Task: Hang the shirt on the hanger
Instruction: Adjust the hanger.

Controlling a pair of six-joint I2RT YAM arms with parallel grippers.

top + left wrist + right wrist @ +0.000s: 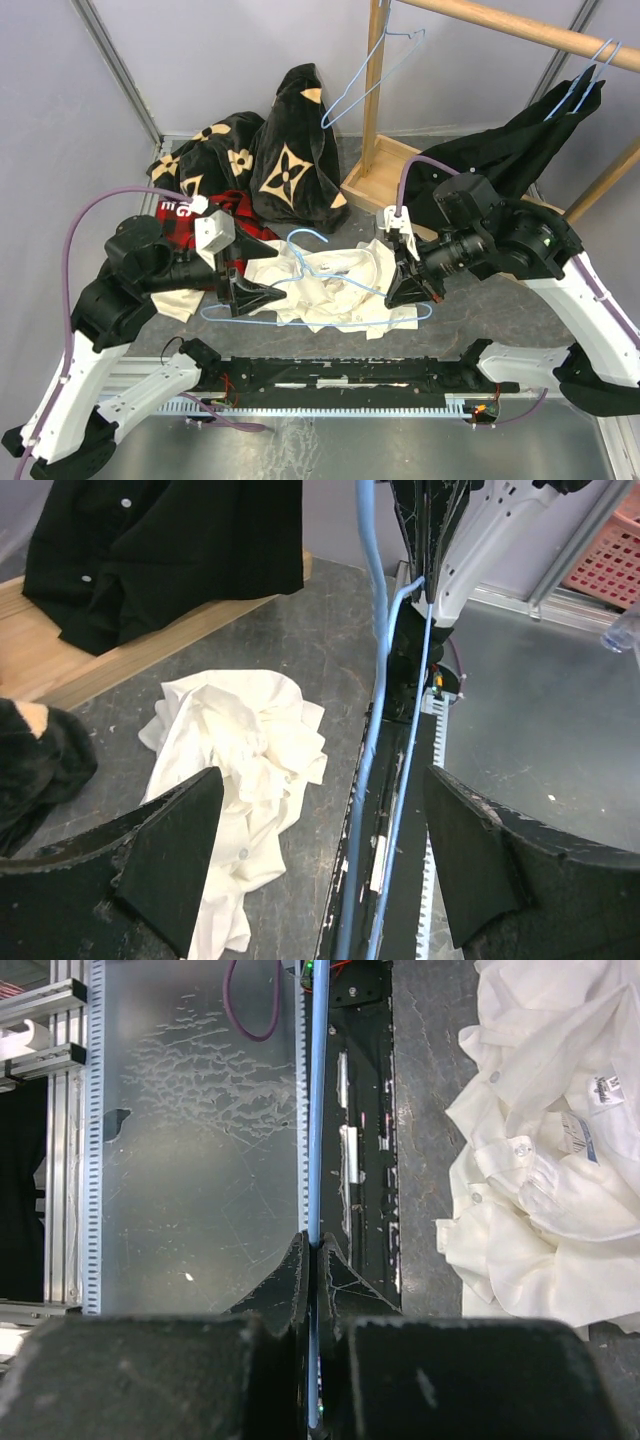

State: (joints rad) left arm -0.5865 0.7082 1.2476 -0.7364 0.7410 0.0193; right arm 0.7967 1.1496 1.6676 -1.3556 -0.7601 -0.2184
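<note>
Top view: the shirt [345,290] lies crumpled near ctr of the grey counter [480,305], w/ the hanger [306,234] held in the air above it, hook toward 12 o'clock, bottom wire along the shirt's 6 o'clock edge. The left gripper [258,296] sits at the shirt's 9 o'clock by the hanger's corner there, and the right gripper [410,290] at its 3 o'clock on the other corner. A black flower-print garment [290,150] and a red cloth [228,208] are piled at 11 o'clock. A wooden rack [500,22] at 1 o'clock carries a spare blue hanger [345,103] and a black shirt [520,145]. Left wrist view: the left gripper [322,780] is released, jaws wide apart. The hanger [378,680] runs btwn them and touches neither finger, w/ the shirt [250,740] at its 9 o'clock. Right wrist view: the right gripper [315,1250] is clenched on the hanger [317,1110], wire pinched btwn the fingers and running off to 12 o'clock. The shirt [540,1160] is at 3 o'clock, its collar label [603,1090] showing.
</note>
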